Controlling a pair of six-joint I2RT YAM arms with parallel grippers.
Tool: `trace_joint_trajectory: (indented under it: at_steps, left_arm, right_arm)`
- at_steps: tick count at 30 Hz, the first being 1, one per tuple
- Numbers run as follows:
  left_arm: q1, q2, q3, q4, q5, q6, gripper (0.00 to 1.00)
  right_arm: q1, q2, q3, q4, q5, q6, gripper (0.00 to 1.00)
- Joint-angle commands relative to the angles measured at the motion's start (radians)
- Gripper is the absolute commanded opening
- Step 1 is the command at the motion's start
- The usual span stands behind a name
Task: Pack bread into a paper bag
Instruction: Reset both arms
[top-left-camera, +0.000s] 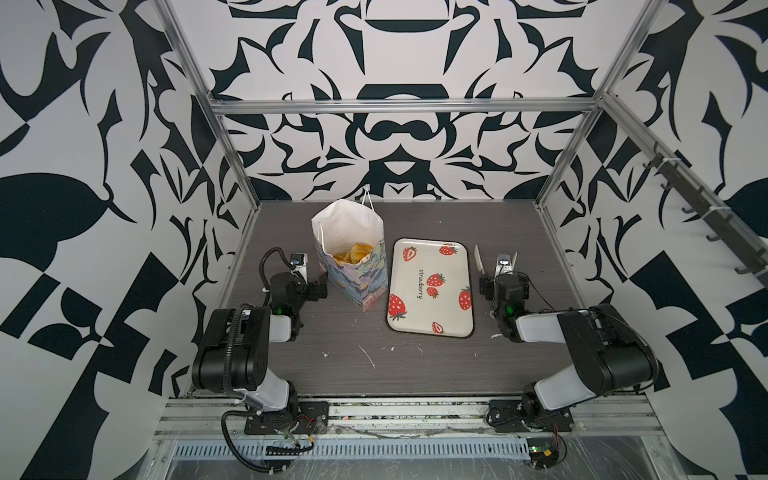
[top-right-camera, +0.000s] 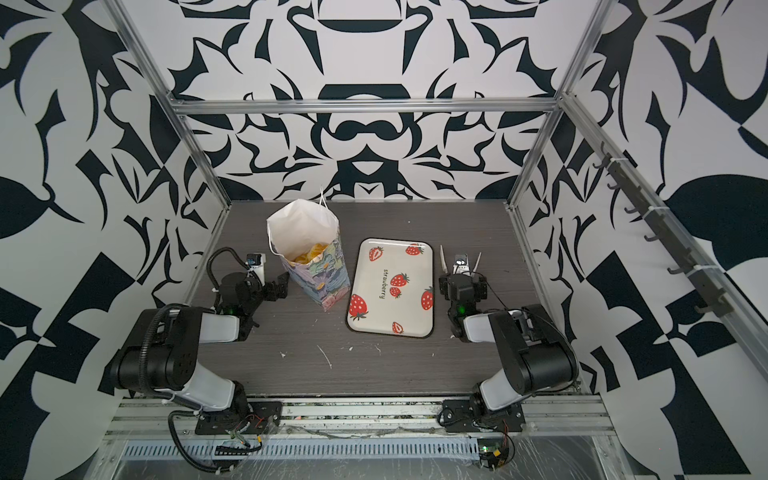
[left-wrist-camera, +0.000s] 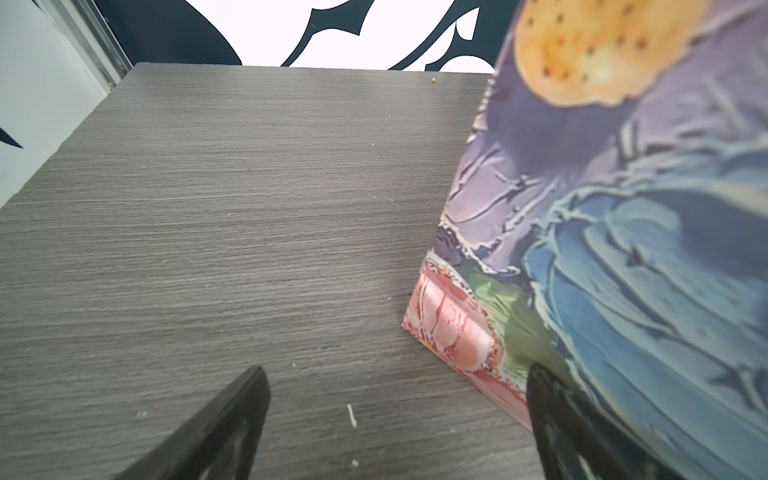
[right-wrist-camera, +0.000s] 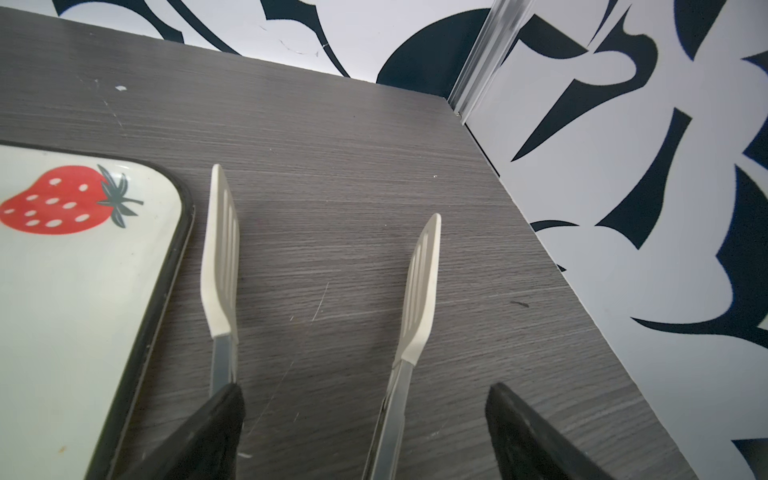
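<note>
Left claw (left-wrist-camera: 397, 374) is held spread apart just beside the paper bag (top-left-camera: 360, 279), in which bread (top-left-camera: 351, 252) is seen; right claw (right-wrist-camera: 365, 388) is spread too, tongs (right-wrist-camera: 422, 282) seen between its jaws, beside the tray (top-left-camera: 453, 270).

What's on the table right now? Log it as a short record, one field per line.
bag: paper bag upright on the table, mouth open, left of the tray
bread: bread down inside the paper bag; none seen elsewhere
tray: tray lying flat, no bread on it
tongs: tongs right of the tray, arms spread, white tips toward the back wall
left gripper: left gripper open, low beside the paper bag; contact unclear
right gripper: right gripper open, tongs between its fingers, one tong arm clear of its finger
</note>
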Motion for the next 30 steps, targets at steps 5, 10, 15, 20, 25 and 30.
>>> trace_joint_trajectory:
  at_steps: [5, 10, 15, 20, 25, 30]
  left_arm:
    - [0.001, 0.007, 0.011, 0.039, 0.016, -0.003, 0.99]
    - [0.001, 0.007, 0.011, 0.04, 0.015, -0.003, 0.99]
    - [0.001, 0.007, 0.011, 0.038, 0.015, -0.002, 0.99]
    - [0.002, 0.007, 0.011, 0.038, 0.015, -0.003, 0.99]
    - [0.002, 0.007, 0.013, 0.038, 0.015, -0.003, 0.99]
    - [0.002, 0.006, 0.012, 0.037, 0.016, -0.003, 0.99]
  right_arm:
    - [-0.069, 0.001, 0.0, 0.066, -0.169, 0.034, 0.95]
    - [-0.087, 0.019, -0.004, 0.085, -0.241, 0.027, 0.95]
    - [-0.089, 0.019, -0.009, 0.091, -0.238, 0.025, 0.99]
    - [-0.089, 0.016, -0.015, 0.096, -0.237, 0.024, 0.99]
    - [-0.089, 0.023, -0.016, 0.105, -0.238, 0.022, 0.99]
    - [-0.088, 0.029, -0.017, 0.112, -0.234, 0.019, 0.99]
